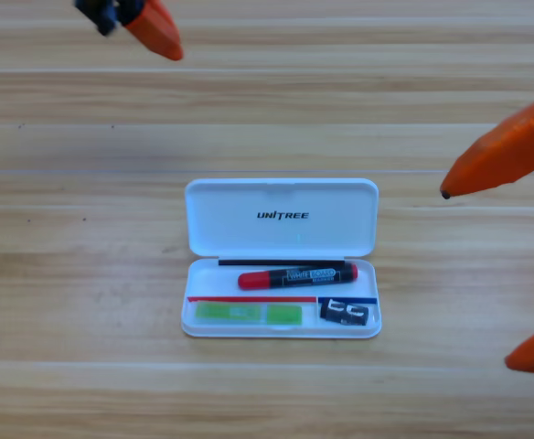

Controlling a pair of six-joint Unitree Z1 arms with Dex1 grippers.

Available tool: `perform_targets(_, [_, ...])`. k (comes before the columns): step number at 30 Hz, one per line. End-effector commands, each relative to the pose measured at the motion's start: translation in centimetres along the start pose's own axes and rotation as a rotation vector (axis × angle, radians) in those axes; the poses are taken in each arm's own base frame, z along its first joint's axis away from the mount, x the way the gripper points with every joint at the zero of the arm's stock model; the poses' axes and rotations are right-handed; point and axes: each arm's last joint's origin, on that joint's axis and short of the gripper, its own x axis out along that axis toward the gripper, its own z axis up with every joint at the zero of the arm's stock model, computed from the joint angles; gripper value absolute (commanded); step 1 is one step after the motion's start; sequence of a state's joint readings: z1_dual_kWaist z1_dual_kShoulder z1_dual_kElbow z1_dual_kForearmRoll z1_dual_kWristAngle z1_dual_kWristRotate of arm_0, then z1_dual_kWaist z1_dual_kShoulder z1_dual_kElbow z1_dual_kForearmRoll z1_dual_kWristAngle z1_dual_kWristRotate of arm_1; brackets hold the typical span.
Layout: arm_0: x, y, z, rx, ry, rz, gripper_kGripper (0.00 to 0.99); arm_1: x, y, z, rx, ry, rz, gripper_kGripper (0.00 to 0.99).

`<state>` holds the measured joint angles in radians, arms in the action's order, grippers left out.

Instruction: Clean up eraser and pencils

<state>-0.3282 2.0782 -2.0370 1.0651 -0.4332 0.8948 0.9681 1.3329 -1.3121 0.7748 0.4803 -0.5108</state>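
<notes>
The white case (282, 218) lies open in the middle of the table, lid folded back. A red and black marker lies lengthwise in the tray's upper compartment. Nothing grips it. Two green eraser pieces (249, 314) rest in the lower left compartment. My right gripper (477, 279) hangs large at the right edge, open and empty, well clear of the case. At the top left edge my left gripper (144, 23) is partly cut off, far from the case.
A small black block with white marks (345, 313) sits in the tray's lower right compartment. The wooden table (84, 274) stretches around the case on all sides.
</notes>
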Motion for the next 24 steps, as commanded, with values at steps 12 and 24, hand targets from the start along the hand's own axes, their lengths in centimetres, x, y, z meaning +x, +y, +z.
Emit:
perform_targets(12, [12.8, 1.1, -7.0, -0.098, 0.024, -0.221, 0.000, -0.4, 1.1, -1.4, 0.011, -0.028, 0.013, 0.974])
perform_targets(24, [15.9, 0.6, -7.2, -0.133, 0.008, -0.388, 0.000, -0.4, 1.3, -1.4, 0.010, -0.041, 0.040, 0.974])
